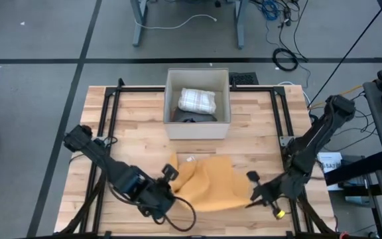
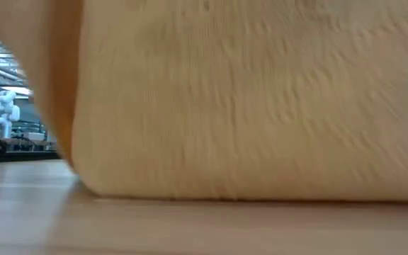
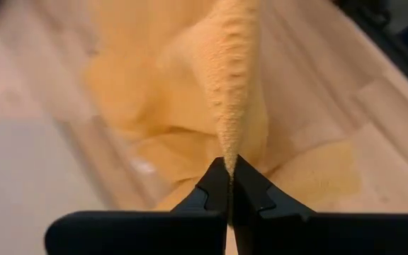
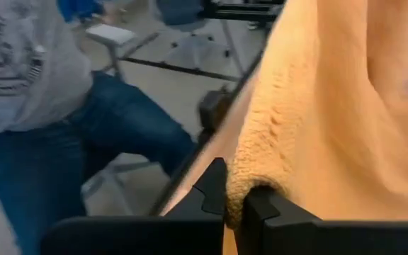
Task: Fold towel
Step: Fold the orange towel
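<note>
from above, the orange towel [image 1: 207, 184] lay at the near edge of the bench [image 1: 257, 126], with the left hand [image 1: 167, 178] and right hand [image 1: 256, 188] each pinching a corner. low down, it filled the view. in the wrist views both hands were closed on thin cloth, so a corner could slip out if they pulled too hard.

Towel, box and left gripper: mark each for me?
towel [image 1: 211, 186], high view, middle of the orange cloth.
box [image 1: 168, 99], high view, its left wall.
left gripper [image 3: 229, 185], left wrist view, between the tips pinching the towel.
</note>
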Controlling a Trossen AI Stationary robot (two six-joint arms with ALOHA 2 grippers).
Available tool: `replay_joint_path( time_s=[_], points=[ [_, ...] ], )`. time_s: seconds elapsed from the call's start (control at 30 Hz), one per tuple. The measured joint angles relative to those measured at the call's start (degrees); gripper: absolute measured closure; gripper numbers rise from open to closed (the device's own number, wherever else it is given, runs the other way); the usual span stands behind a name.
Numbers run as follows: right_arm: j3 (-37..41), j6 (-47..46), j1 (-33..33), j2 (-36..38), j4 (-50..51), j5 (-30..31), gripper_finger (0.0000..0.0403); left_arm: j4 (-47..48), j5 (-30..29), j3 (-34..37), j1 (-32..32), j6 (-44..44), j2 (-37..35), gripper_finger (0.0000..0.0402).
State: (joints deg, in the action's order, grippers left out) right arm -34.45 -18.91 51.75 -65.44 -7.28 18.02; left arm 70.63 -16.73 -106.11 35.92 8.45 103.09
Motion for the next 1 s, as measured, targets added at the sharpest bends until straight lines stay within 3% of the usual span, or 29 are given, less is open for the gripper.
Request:
replay_joint_path(
  time_s=[0.23, 0.47, 0.7, 0.83, 1.0],
  points=[
    [0.86, -5.89, 0.12, -14.27, -13.18, -3.59, 0.0382, -14.37, 6.23, 12.82, 0.57, -2.73, 0.02, 0.0401],
    [0.76, -13.88, 0.11, -24.1, -23.87, -8.06, 0.0299, -25.8, 14.47, 21.91, 1.28, -5.72, 0.02, 0.0358],
    [0.76, -19.71, 1.21, -24.13, -24.25, -9.42, 0.0236, -32.21, 17.29, 26.02, 2.02, -9.54, 0.02, 0.0304],
    [0.65, -21.32, 1.79, -21.72, -20.45, -8.78, 0.0235, -33.23, 17.32, 26.08, 2.91, -11.76, 0.02, 0.0287],
    [0.65, -22.67, 1.39, -18.64, -9.32, -2.16, 0.0247, -34.49, 17.33, 26.08, 4.84, -13.67, 0.02, 0.0273]
  ],
)
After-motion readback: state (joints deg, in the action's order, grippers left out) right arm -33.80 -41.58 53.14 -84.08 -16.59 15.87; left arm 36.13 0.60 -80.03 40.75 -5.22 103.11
